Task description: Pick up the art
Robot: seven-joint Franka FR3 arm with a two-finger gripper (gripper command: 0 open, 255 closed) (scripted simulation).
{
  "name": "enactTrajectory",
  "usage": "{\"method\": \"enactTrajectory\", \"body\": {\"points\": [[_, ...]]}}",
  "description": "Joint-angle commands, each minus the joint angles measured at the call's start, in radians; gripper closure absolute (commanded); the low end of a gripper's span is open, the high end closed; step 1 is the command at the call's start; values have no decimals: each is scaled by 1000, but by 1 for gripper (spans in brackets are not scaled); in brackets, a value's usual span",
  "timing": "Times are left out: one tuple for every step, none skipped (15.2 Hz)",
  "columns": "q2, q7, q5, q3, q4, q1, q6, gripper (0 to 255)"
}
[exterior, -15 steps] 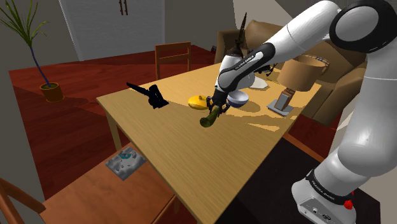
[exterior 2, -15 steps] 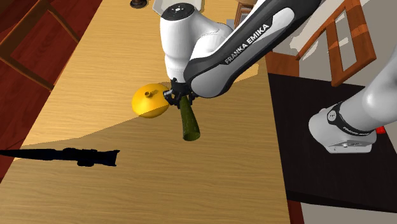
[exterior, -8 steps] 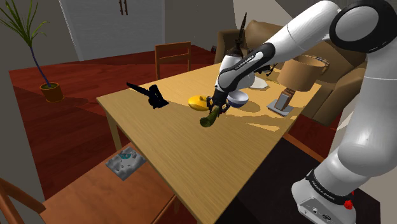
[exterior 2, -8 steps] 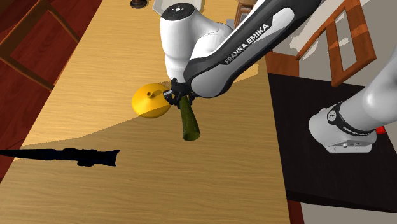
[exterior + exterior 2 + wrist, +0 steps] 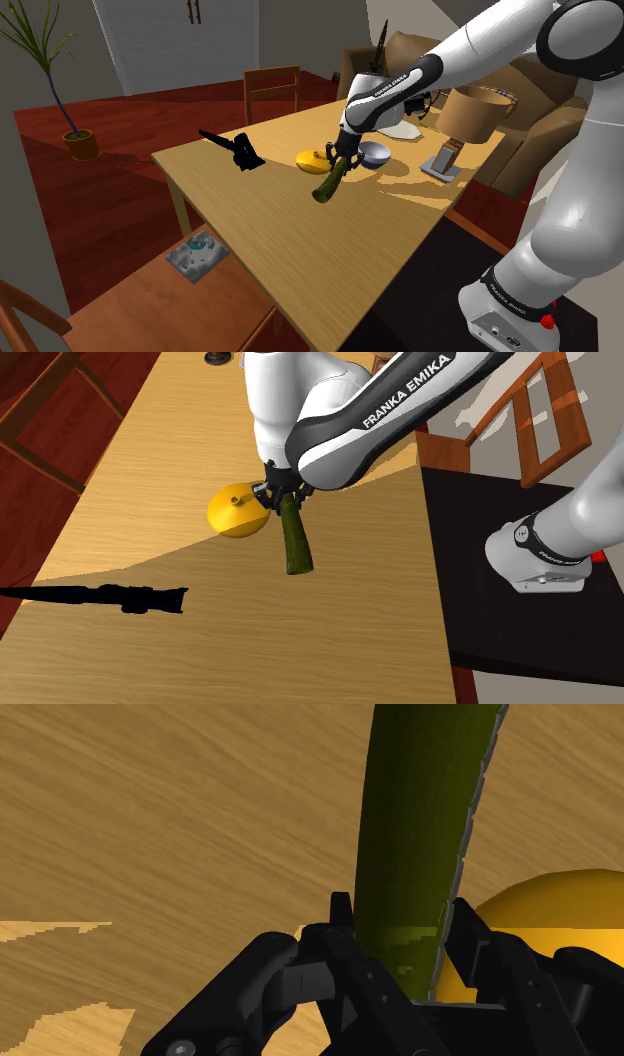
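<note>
A long olive-green art piece [image 5: 329, 184] [image 5: 294, 540] hangs tilted just above the wooden table [image 5: 300, 240], its lower end pointing down toward the tabletop. My black gripper [image 5: 340, 160] [image 5: 283, 498] is shut on its upper end. In the wrist view the green piece [image 5: 425, 824] runs out from between the two fingers of the gripper [image 5: 400, 916], which clasp it on both sides. A yellow domed object [image 5: 312, 159] [image 5: 236, 511] [image 5: 560, 909] lies on the table right beside the gripper.
A black elongated object [image 5: 236, 151] [image 5: 110, 597] lies farther along the table. A bowl [image 5: 376, 153], a grey stand [image 5: 443, 161] and a tan lampshade [image 5: 472, 112] stand behind the arm. A wooden chair [image 5: 272, 88] faces the far edge.
The arm has risen a little, carrying the green piece up with it. The bowl behind the hand shows more.
</note>
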Motion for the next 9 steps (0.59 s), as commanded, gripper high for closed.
{"method": "enactTrajectory", "body": {"points": [[-22,0,3,1,0,-1,-22,255],[-32,0,4,2,2,-2,-33,255],[-42,0,5,2,4,-3,-45,255],[-51,0,6,3,6,-3,-57,255],[-60,0,7,3,8,-4,-69,255],[-70,0,8,4,11,-4,-81,255],[-79,0,8,4,14,-5,-93,255],[-80,0,9,4,15,-5,-94,255],[-80,0,9,4,15,-5,-94,255]]}}
